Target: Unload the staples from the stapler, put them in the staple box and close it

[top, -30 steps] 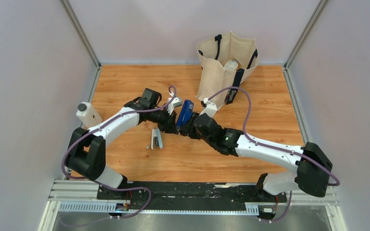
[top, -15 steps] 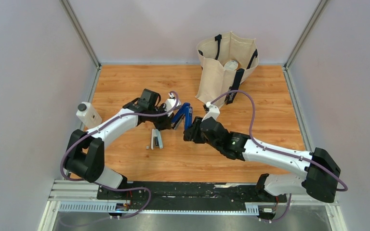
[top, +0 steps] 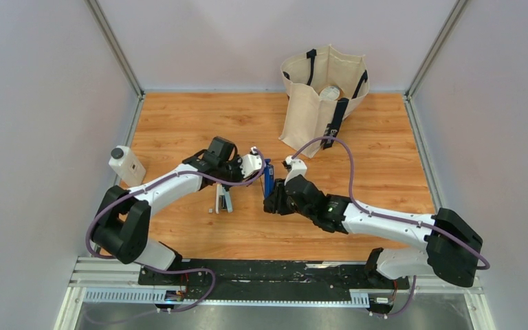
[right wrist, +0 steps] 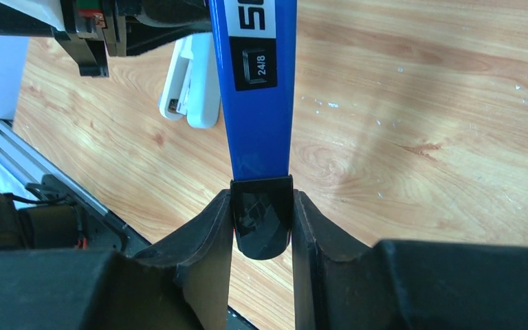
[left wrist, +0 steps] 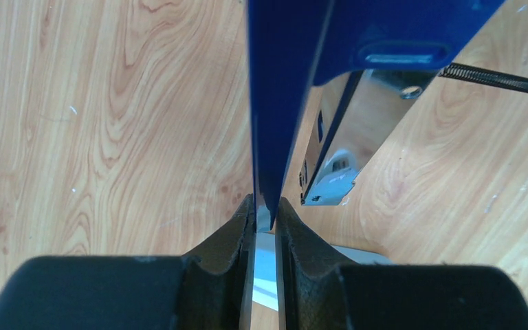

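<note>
Left claw (left wrist: 265, 218) pinching stapler (top: 268, 177) by thin blue lid edge; right claw (right wrist: 262, 230) clamped on its black end; stapler off counter (top: 385, 158).

Both my wrist views cut the stapler (right wrist: 253, 103) off at the top edge; the tote bag (top: 306, 113) half hides a white object (top: 329, 91).
</note>
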Robot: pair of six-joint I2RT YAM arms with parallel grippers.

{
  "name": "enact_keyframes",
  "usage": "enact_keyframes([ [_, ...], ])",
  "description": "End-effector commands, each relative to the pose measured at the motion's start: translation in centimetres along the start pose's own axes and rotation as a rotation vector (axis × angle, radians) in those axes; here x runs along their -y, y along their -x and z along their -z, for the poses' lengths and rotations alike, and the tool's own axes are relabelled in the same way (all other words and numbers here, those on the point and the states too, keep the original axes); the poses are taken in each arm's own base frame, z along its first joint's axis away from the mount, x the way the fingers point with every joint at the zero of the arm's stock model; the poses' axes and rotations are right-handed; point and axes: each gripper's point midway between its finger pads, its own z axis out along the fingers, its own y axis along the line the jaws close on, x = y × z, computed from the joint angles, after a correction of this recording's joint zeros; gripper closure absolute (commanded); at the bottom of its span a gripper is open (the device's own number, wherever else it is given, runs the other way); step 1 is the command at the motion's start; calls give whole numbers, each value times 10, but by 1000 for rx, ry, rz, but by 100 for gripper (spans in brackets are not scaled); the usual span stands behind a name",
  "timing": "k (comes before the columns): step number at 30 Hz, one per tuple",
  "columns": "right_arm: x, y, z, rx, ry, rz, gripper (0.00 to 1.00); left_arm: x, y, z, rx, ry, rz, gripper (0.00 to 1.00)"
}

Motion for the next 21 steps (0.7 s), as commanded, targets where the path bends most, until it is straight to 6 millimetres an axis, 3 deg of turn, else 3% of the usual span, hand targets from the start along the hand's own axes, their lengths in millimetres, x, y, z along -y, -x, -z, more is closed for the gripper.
enact_keyframes([
  [1,23,-32,5,-105,-56,102,100,-45,35,18,97,240,-139,84],
  [21,51,-46,24,-144,-107,175,100,-47,50,9,61,491,-552,85],
])
